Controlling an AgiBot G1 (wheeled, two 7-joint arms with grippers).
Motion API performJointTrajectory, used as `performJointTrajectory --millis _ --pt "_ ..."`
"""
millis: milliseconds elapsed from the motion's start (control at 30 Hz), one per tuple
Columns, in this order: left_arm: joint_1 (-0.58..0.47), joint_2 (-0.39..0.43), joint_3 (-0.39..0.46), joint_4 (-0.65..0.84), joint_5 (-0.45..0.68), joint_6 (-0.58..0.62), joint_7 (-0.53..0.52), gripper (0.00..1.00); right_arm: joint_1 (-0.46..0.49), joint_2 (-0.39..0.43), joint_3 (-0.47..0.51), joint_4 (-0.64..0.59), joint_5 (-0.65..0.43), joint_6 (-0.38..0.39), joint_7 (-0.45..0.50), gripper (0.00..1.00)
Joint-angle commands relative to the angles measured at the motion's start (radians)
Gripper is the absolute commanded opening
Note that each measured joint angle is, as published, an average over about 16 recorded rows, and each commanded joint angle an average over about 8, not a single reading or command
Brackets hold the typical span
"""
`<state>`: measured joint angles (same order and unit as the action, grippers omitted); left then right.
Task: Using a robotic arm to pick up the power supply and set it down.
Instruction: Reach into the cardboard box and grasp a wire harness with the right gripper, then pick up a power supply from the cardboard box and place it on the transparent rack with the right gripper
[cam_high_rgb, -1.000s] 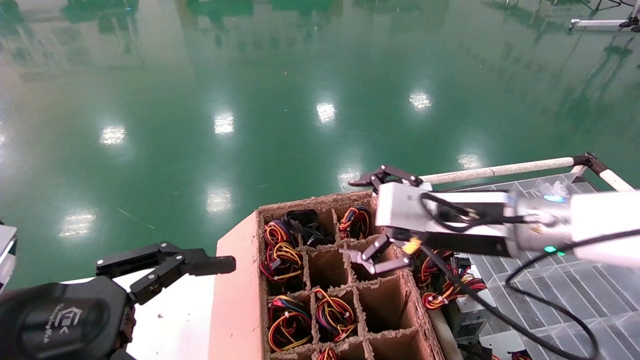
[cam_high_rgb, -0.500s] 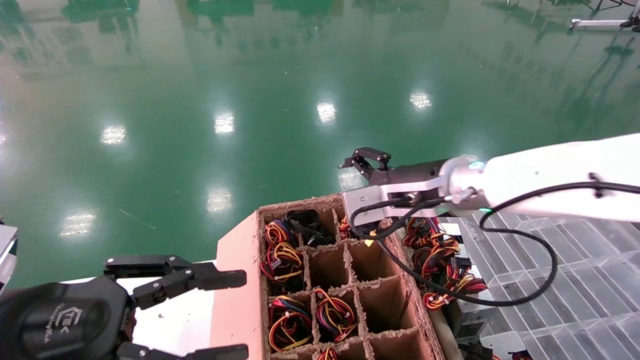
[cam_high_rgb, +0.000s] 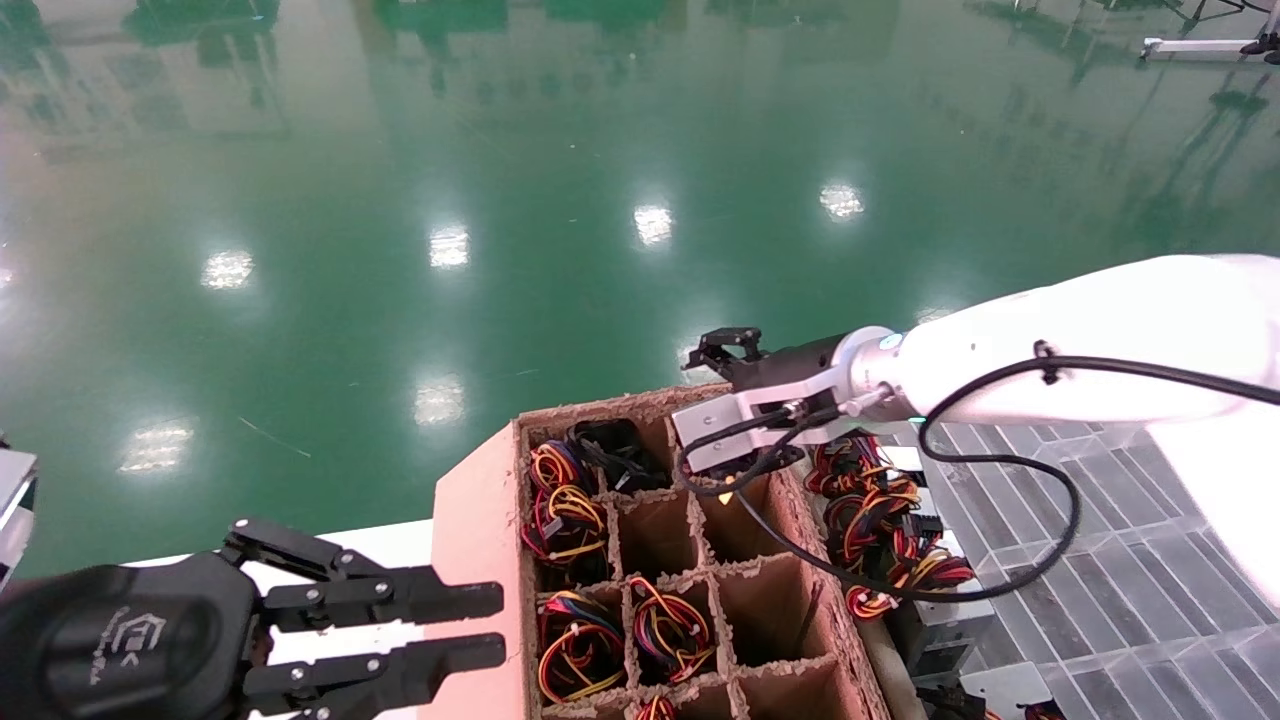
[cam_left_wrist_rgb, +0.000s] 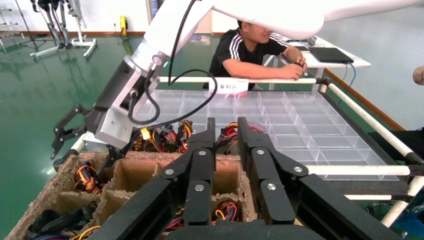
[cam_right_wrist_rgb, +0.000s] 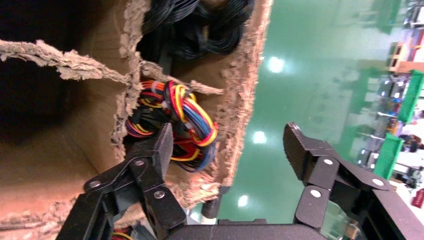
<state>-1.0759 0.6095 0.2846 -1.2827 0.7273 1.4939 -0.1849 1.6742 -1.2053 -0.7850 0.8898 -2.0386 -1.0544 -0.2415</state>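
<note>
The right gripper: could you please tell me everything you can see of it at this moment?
The right gripper is a black two-finger unit of linked bars with silver rivets, on a silver wrist and white arm trailing a looping black cable. Its jaws stand wide open and hold nothing. It is over the far right corner of the brown cardboard divider box, above a compartment holding a bundle of coloured wires. One finger lies over the bundle; whether it touches is unclear. The other hangs beyond the box wall, over the green floor.
</note>
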Motion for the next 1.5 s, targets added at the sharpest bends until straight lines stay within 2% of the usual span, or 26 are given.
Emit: performJointTrajectory --millis 33,367,800,1167,1500 --pt "0.0 0.0 0.0 0.0 0.0 0.0 0.0 0.0 0.005 -0.017 -0.007 -0.033 -0.012 0.009 -0.009 0.0" --pt "0.0 0.0 0.001 0.0 -0.001 0.0 0.0 0.0 0.031 -0.079 -0.022 -0.173 -0.026 0.034 -0.059 0.0" --pt "0.0 -0.001 0.002 0.0 -0.001 -0.001 0.001 0.0 0.054 -0.088 -0.022 -0.232 -0.02 0.027 -0.071 0.0" --pt "-0.001 -0.001 0.002 0.0 -0.002 -0.001 0.001 0.0 0.081 -0.06 -0.008 -0.201 -0.016 0.0 -0.009 0.0" --pt "-0.001 -0.001 0.003 0.0 -0.002 -0.001 0.002 0.0 0.139 0.02 0.043 -0.07 0.03 -0.08 0.12 0.0"
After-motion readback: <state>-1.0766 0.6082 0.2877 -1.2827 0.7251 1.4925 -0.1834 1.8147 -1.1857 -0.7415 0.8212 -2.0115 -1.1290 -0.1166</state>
